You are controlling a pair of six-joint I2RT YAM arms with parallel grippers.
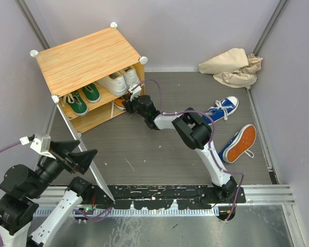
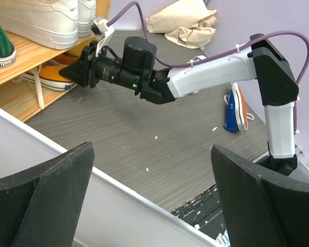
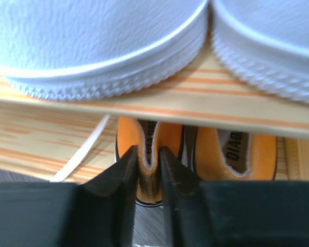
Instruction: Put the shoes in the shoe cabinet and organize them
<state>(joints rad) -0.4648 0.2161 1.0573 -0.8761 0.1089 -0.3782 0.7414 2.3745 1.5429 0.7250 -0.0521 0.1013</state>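
Roughly two-thirds done, by my reading: the shoe cabinet (image 1: 87,56) already carries the green shoes (image 1: 85,98) and the white shoes (image 1: 118,80) side by side on its inner shelf (image 3: 195,110), and an orange pair sits in the compartment below. The right gripper (image 3: 148,154) is pressed together on the heel wall of the orange shoe (image 3: 150,135), one finger on each side of it, with the second orange shoe (image 3: 232,154) just beside it to the right. What remains is the blue pair out on the floor, well apart from the cabinet: one blue shoe (image 1: 224,108) upright and the other blue shoe (image 1: 240,143) tipped on its side (orange sole showing), near a beige cloth bag (image 1: 230,66) in the far corner. The right wrist view best shows the pinch and the second orange shoe. From above, the arm hides both, and that view alone shows the whole blue pair. In the left wrist view the left gripper (image 2: 152,152) is spread wide over the edge of the open door (image 1: 100,180); whether it touches the panel is hard to tell from any view.
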